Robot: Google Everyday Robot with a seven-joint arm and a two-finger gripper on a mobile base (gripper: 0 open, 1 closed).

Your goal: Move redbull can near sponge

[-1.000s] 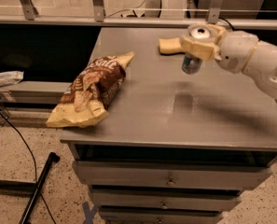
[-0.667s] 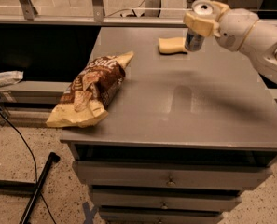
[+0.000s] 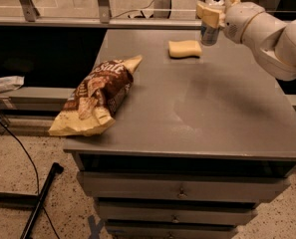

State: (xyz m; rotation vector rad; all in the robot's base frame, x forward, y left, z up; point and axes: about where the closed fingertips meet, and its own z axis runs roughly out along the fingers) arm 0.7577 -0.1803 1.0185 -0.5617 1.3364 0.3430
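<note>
Here, my gripper (image 3: 211, 13) is at the far right of the table (image 3: 197, 123), up near its back edge. Its two fingers are clamped around the upper part of the can (image 3: 208, 34), which hangs upright. The can looks raised a little off the tabletop, though I cannot be sure of the gap. The sponge (image 3: 185, 48) lies flat just beside the can, on the view's left side of it, close but not touching. A chip bag (image 3: 95, 96) lies on its side well apart from both, at the near left corner, with one end over the table's edge.

I judge the carry nearly done and the set-down the step in hand. To do it well, I would lower the can straight down and hold it upright. I would aim for bare table just beside the sponge and not onto its soft edge, since a slim, tall can tips easily on uneven footing. I would part the fingers only once the base sits flat, then lift straight up so they do not drag it over. The back edge is close, so I would not drift further away.
</note>
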